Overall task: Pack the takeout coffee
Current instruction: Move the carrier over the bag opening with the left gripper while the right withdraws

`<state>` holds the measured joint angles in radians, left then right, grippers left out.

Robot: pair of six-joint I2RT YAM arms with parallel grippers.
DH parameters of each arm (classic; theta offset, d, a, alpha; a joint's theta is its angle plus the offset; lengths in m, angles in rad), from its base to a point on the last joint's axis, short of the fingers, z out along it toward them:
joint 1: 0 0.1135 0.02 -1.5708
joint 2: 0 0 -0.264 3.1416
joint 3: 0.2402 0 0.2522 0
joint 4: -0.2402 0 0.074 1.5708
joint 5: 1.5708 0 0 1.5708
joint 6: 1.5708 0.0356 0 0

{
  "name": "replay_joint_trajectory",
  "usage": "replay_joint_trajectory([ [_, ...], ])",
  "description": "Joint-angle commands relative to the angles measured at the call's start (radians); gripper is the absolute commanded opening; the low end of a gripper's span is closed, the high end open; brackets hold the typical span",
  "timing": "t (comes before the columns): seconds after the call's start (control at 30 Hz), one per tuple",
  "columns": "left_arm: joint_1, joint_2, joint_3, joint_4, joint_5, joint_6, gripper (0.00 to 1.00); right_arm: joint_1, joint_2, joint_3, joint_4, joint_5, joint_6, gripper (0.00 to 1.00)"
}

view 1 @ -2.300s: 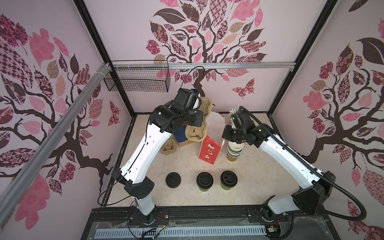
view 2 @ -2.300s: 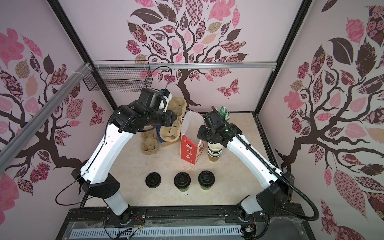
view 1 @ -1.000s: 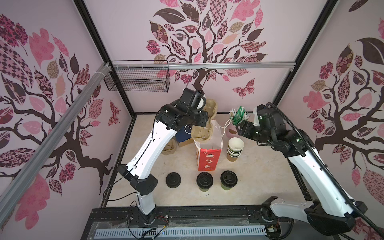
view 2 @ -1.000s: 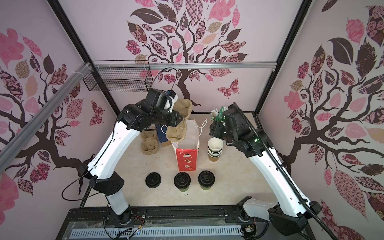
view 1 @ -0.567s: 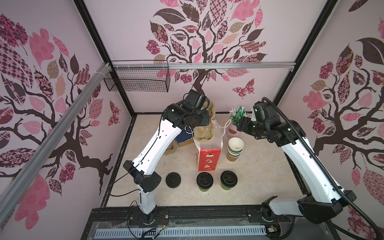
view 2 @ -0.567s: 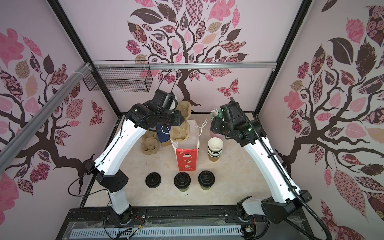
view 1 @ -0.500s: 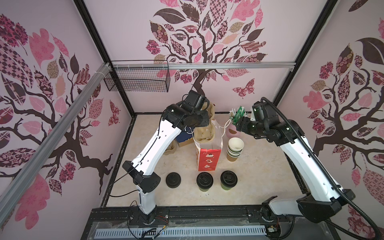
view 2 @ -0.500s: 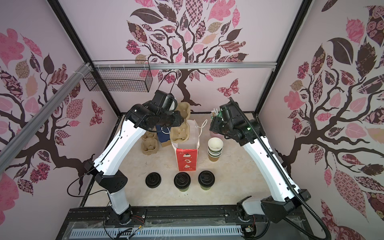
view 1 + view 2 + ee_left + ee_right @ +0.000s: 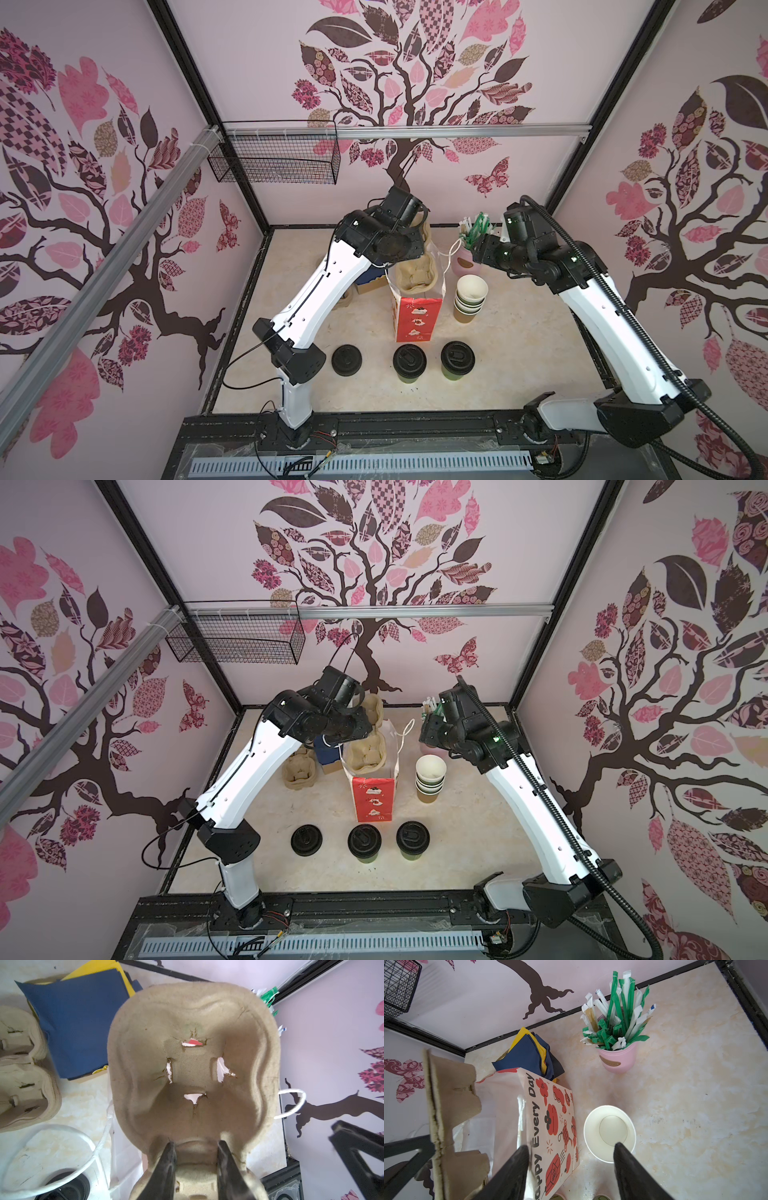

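Note:
The takeout coffee is two lidded cups standing near the table's front edge, seen in both top views. Just behind them a red-and-white paper bag stands upright with its mouth open. My left gripper is shut on the middle ridge of a brown pulp cup carrier. The carrier hangs at the bag's mouth; how deep it sits I cannot tell. My right gripper is open and empty, above the gap between the bag and a stack of lidless cups.
A loose black lid lies left of the lidded cups. A pink pot of wrapped straws stands behind the cup stack. Blue and yellow napkins and a stack of spare carriers lie left of the bag. A wire basket hangs on the back wall.
The bag, tilted earlier with my right gripper at it, now stands upright, and that gripper has lifted back to the right. My left gripper carried the carrier right and down to the bag's mouth.

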<state>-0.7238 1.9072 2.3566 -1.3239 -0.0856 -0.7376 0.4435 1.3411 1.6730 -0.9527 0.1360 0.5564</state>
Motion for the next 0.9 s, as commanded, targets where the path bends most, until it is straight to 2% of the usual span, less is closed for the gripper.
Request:
replay_joint_trajectory([
  [0.0,-0.015,0.06,0.07,-0.061,-0.042,-0.042,0.18,-0.002,-0.038,0.019,-0.005,0.022,-0.039,0.67],
  [0.47,-0.034,0.109,0.075,-0.104,-0.131,-0.043,0.18,-0.002,-0.064,-0.008,-0.009,0.007,-0.065,0.67],
  [0.87,-0.035,0.168,0.102,-0.13,-0.107,-0.011,0.19,-0.003,-0.076,-0.023,0.002,0.01,-0.081,0.67],
])
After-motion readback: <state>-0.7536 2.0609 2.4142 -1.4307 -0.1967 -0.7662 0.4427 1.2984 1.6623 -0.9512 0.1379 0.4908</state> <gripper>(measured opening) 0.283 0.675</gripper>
